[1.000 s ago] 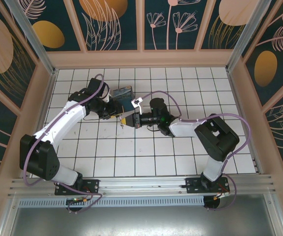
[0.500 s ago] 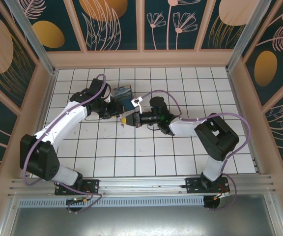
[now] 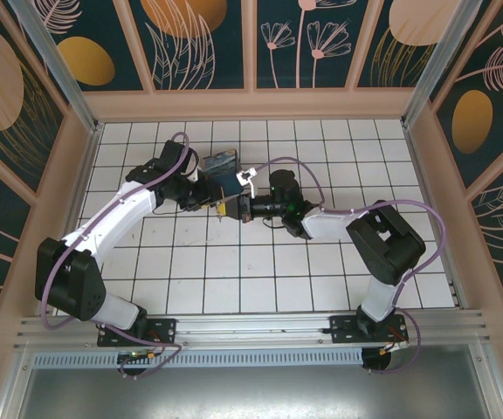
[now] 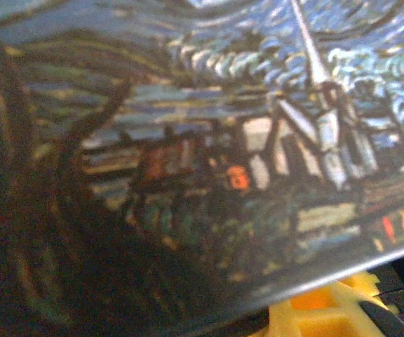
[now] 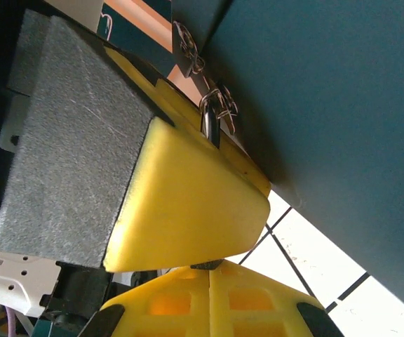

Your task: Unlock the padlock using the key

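The right fingers (image 5: 188, 196) are pressed together, closed, with their tips brought up to the underside of the left gripper's yellow fingers. The padlock (image 5: 210, 128) is found just past the upper edge of the nearer yellow finger, partly hidden behind it; its thin silvery shackle (image 5: 212, 104) is seen among the loops of the box's wire clasp (image 5: 188, 53); the shackle appears shut, so the lock is judged not yet opened.

The key cannot be made out with certainty; a small dark sliver is noticed at the seam near the tips of the right fingers, but whether it is the key, or whether anything is pinched there, cannot be told.

In the left wrist view the painted face of the box lies very close across the left fingers (image 4: 314, 316), one yellow finger showing beneath its lower edge; whether they are clamped on the box or merely set against it cannot be told. From above, both sets of fingers are seen meeting at the near side of the box, over the tiled surface (image 3: 234, 279).

The approach is judged done, since the right fingers are already at the lock. What is left is the seating of the key in the keyhole, which is hidden, then the turn, then the release of the shackle.
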Controlling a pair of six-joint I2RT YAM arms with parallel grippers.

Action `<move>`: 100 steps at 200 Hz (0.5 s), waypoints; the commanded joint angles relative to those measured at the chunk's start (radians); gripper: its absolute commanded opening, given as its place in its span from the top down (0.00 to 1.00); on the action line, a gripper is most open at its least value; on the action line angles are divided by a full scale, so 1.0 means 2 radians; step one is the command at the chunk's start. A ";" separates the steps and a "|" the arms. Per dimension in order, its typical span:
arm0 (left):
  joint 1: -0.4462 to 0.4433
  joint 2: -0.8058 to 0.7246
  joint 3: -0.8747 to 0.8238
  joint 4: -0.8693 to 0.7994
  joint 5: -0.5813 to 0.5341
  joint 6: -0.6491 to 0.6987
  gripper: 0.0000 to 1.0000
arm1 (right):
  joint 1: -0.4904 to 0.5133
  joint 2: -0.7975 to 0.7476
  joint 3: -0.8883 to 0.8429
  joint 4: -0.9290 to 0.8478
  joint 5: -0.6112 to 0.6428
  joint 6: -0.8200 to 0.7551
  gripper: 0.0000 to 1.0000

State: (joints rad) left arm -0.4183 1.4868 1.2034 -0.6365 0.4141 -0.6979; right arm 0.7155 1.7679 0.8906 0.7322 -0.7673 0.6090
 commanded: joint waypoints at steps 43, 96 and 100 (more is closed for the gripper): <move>-0.004 -0.024 -0.002 -0.002 0.030 -0.060 0.86 | -0.016 -0.010 0.008 0.103 0.048 0.039 0.96; 0.028 -0.032 0.025 0.001 -0.015 -0.112 0.87 | -0.022 -0.047 -0.064 0.115 0.052 0.059 0.69; 0.030 -0.032 0.027 0.000 -0.019 -0.115 0.87 | -0.022 -0.049 -0.068 0.116 0.055 0.059 0.68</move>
State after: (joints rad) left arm -0.3733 1.4490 1.2049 -0.6445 0.4019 -0.8700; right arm 0.6823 1.7287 0.7967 0.8886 -0.7010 0.7097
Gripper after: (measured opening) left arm 0.291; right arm 0.308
